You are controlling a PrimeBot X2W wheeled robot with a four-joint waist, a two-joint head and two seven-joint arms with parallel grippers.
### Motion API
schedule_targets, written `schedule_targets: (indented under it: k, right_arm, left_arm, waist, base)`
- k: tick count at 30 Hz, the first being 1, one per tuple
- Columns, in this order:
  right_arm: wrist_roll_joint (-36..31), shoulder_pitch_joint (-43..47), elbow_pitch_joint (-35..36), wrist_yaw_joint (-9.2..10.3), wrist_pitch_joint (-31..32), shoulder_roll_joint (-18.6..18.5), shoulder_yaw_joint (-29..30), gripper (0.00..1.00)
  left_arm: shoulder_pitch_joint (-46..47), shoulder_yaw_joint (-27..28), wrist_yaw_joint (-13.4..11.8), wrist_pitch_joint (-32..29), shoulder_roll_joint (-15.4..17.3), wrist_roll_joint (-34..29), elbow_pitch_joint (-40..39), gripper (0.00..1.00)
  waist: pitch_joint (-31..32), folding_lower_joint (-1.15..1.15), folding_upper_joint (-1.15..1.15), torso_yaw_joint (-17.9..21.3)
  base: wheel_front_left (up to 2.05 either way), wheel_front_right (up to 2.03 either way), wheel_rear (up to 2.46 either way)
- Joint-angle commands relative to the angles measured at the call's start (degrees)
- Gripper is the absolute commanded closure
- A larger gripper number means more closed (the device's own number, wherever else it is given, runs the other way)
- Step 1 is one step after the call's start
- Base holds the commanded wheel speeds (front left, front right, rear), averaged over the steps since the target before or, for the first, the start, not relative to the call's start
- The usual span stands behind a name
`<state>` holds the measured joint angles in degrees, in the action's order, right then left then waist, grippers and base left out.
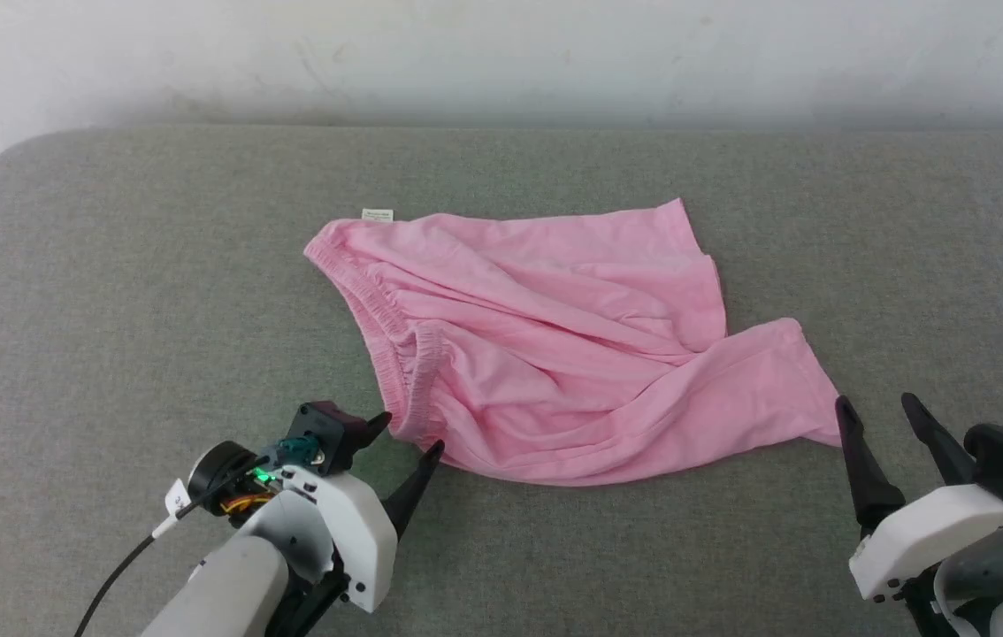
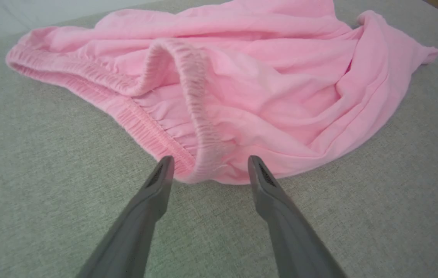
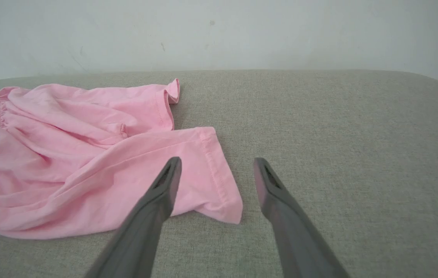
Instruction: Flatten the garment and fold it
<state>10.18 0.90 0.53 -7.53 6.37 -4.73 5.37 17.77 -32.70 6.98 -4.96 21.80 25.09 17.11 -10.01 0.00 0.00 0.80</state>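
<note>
The garment lies crumpled at the frame's centre on the grey tabletop, so flattening looks barely begun and folding remains, with the left gripper and right gripper at its lower corners, fingers spread, pinching nothing.

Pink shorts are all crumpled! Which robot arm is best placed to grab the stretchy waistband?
Left. The left end effector, open, brackets the waistband at its near corner. The right end effector is by a leg hem of the shorts, away from it.
</note>
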Motion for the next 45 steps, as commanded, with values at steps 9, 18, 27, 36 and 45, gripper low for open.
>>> schedule_targets:
  k: [9,18,27,36,45]
  right_arm:
    - [0.3,-0.3,-0.7,0.04,0.3,-0.5,0.7,0.0]
    - [1.4,-3.7,-1.4,0.04,7.4,-5.2,-0.2,0.0]
    - [4.5,-16.2,-9.3,0.04,28.1,-11.1,-4.7,0.0]
    - [2.2,-24.6,-21.0,0.04,31.9,-12.3,-7.7,0.0]
    - [3.2,-26.8,-27.0,0.04,28.8,-12.7,-11.8,0.06]
  left_arm:
    - [1.4,-1.7,0.1,2.6,-0.9,0.8,2.1,1.0]
    - [-0.8,-0.5,-2.2,6.8,-1.3,1.3,-1.9,1.0]
    - [-3.1,-1.7,-4.2,6.6,-1.6,0.7,-8.3,1.0]
    - [-2.1,-3.3,-4.1,6.0,-2.5,0.4,-9.2,1.0]
    - [-1.8,-3.7,-4.3,5.8,-2.4,0.5,-9.1,1.0]
  waist:
    - [0.5,0.0,0.0,-0.6]
    - [1.9,0.0,0.0,-3.1]
    - [0.6,0.0,0.0,-5.5]
    - [-1.1,0.0,0.0,-7.1]
    - [-1.5,0.0,0.0,-7.6]
  base:
    - [0.0,0.0,0.0]
    - [0.0,0.0,0.0]
    - [0.0,0.0,0.0]
    - [0.0,0.0,0.0]
    - [0.0,0.0,0.0]
